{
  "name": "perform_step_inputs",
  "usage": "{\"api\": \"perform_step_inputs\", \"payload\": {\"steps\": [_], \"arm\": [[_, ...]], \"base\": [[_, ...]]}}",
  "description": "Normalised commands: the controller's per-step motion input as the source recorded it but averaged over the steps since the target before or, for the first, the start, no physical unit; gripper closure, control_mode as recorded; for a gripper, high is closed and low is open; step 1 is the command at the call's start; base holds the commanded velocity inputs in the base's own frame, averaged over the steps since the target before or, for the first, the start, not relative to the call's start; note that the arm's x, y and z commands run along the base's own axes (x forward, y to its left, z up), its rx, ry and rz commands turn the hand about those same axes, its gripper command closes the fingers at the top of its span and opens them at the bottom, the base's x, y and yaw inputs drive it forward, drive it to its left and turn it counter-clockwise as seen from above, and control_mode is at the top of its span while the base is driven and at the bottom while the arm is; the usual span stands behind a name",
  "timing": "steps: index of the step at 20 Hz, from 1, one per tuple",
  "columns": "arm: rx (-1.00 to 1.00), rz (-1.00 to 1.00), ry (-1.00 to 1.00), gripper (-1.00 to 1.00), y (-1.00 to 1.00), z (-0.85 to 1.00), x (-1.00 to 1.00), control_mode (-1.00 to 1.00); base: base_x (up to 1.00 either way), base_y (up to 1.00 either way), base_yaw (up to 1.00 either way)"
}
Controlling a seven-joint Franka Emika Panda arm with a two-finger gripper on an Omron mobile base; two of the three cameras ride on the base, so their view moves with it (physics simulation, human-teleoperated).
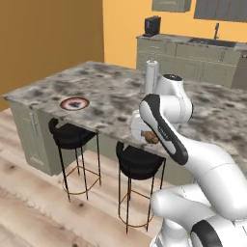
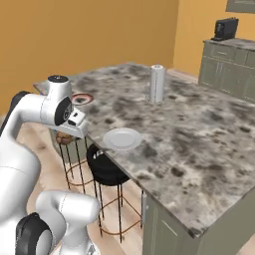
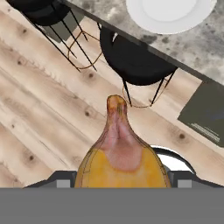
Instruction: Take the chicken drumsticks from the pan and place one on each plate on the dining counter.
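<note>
Claw (image 3: 120, 181) is clamped on our drumstick (image 3: 120, 153) beside the counter (image 2: 189, 129) edge, near the white plate (image 2: 121, 138).

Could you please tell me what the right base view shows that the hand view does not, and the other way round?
Right base view alone: the small round plate with a dark reddish-black rim, the upright white paper towel roll, and the black coffee machine on the far counter.

Hand view alone: a close look at the golden-brown chicken drumstick, tapered end forward, above the pale wooden plank floor.

Both: the drumstick, the plain white round plate on the grey-brown mottled marble dining counter, and a black round stool.
</note>
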Motion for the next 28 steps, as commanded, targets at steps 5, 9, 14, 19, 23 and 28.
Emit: {"api": "perform_step_inputs", "payload": {"steps": [5,9,14,19,23,28], "arm": [[0.0,0.0,0.0,1.0,0.0,0.0,0.0,1.0],[0.0,0.0,0.0,1.0,0.0,0.0,0.0,1.0],[0.0,0.0,0.0,1.0,0.0,0.0,0.0,1.0],[0.0,0.0,0.0,1.0,0.0,0.0,0.0,1.0],[0.0,0.0,0.0,1.0,0.0,0.0,0.0,1.0],[0.0,0.0,0.0,1.0,0.0,0.0,0.0,1.0]], "base": [[0.52,0.7,-0.53],[0.43,0.66,-0.61],[0.62,0.45,-0.59],[0.51,0.3,-0.29],[0.23,0.1,-0.07],[0.0,0.0,0.0]]}}
